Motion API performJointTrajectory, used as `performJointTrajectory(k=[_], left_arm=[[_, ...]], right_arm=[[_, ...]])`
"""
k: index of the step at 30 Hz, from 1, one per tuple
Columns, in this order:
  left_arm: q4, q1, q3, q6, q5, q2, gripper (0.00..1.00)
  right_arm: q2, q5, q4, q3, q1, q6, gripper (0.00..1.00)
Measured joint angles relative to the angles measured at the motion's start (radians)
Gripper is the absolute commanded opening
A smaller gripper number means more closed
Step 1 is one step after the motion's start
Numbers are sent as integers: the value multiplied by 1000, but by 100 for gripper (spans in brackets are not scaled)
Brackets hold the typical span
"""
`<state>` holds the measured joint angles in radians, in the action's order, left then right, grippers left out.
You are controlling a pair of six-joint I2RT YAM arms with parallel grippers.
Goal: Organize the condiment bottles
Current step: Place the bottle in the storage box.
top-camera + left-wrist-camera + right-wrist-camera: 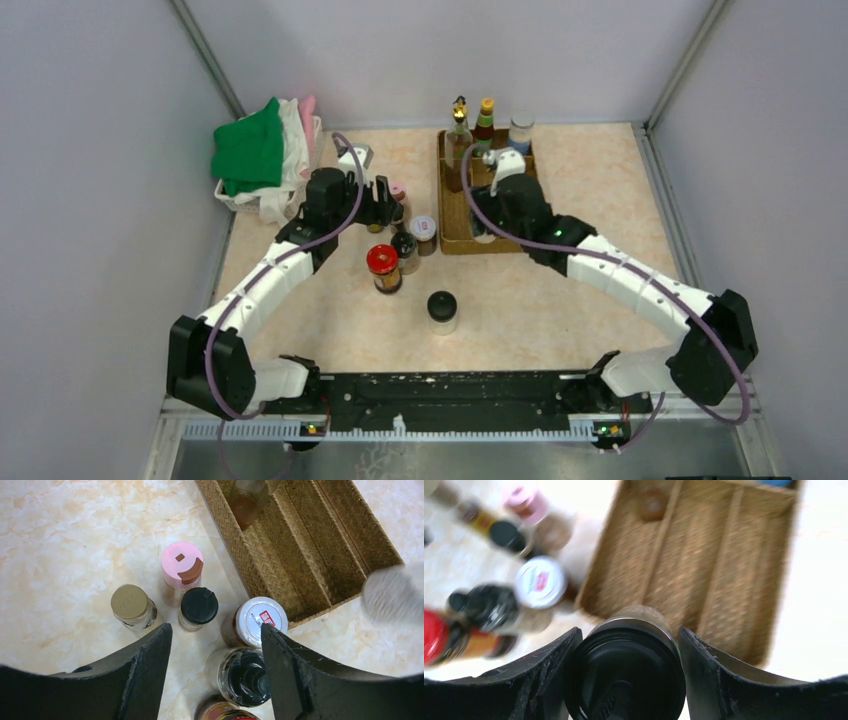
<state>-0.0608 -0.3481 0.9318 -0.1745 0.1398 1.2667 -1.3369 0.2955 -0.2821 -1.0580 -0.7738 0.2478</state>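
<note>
Condiment bottles (404, 245): mid-sort, most are on the table, not in the tray (320, 545). My read of the step: right arm is placing one, left arm is lining up the next pick.

Right gripper (628, 630): clamped on a black-cap jar (624, 680), both fingers against the cap, over the tray's near end. View is blurred, so I can't tell which lane it's over. Next it needs to centre on one lane, clear the dividers, lower the jar upright and let go.

Left gripper (215, 627): jaws apart, empty, hovering over the cluster just left of the tray. Caps there are packed close, so it has to straddle a single cap without nudging the neighbours.

Count:
- tray: 1, three long lanes
- tray's far end: 3 – gold-top bottle (459, 135), yellow-cap bottle (485, 120), blue-label jar (519, 132)
- in right gripper: 1
- cluster: 6 – tan cap (129, 601), pink cap (181, 565), black cap (199, 606), white cap (261, 620), dark bottle (245, 677), red cap (383, 262)
- lone jar (442, 310), near side of the table: 1

Eleven sure.
</note>
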Motion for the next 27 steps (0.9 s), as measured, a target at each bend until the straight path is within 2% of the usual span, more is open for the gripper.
performJointTrajectory(k=[2, 4, 13, 18, 27], left_arm=[[0, 0, 0, -5, -1, 0, 57], [1, 0, -2, -7, -3, 0, 53], [2, 0, -5, -7, -8, 0, 55], [8, 0, -4, -7, -7, 6, 55], [8, 0, -5, -7, -6, 35, 55]], right_arm=[[13, 13, 16, -25, 85, -13, 0], [6, 23, 39, -31, 151, -29, 0], [-220, -25, 125, -63, 380, -74, 0], [-359, -53, 151, -156, 442, -81, 0], [-550, -72, 254, -325, 463, -105, 0]])
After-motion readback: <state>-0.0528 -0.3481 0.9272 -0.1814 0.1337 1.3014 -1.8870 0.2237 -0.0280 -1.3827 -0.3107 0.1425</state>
